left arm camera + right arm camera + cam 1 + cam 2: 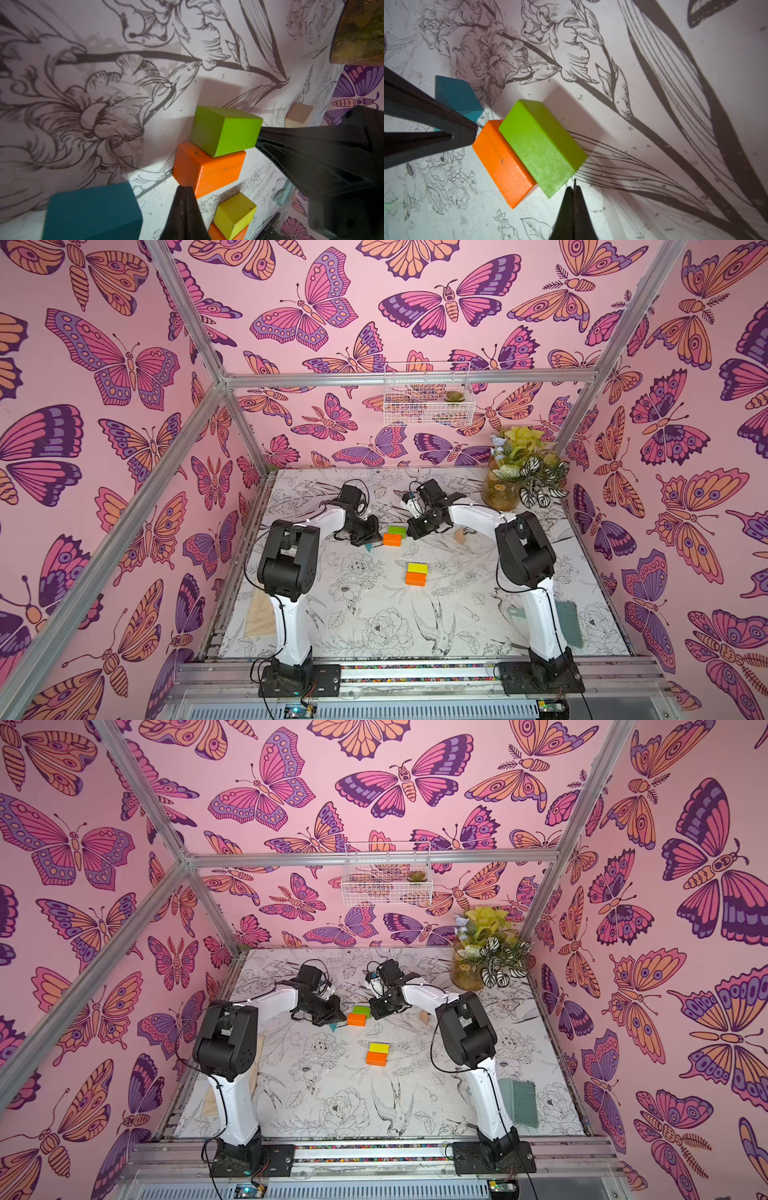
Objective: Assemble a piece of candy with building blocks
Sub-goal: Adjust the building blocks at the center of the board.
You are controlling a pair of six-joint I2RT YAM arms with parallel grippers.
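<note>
The green block and the far orange block lie side by side on the table, long faces touching and slightly offset lengthwise, in its far half. The candy is not yet formed. The yellow block and near orange block sit as a second touching pair closer to the arm bases, apart from the first.

The teal wedge lies just beside the far orange block's left end, partly under the left gripper. The tan wedge rests off to the right, beyond the right gripper, apart from every block.

Both grippers are closed to a narrow point and hold nothing. The left tip is at the far orange block's end and the right tip at the green block's end. Whether either is touching cannot be told.

A plant jar stands in the far right corner, a brush lies by the right edge, and a board lies by the left edge, all well away. Open table lies between the two pairs and toward the bases.

Both arms rise from the near edge with elbows high. Their forearms angle inward and down, so the wrists converge on the far pair.
</note>
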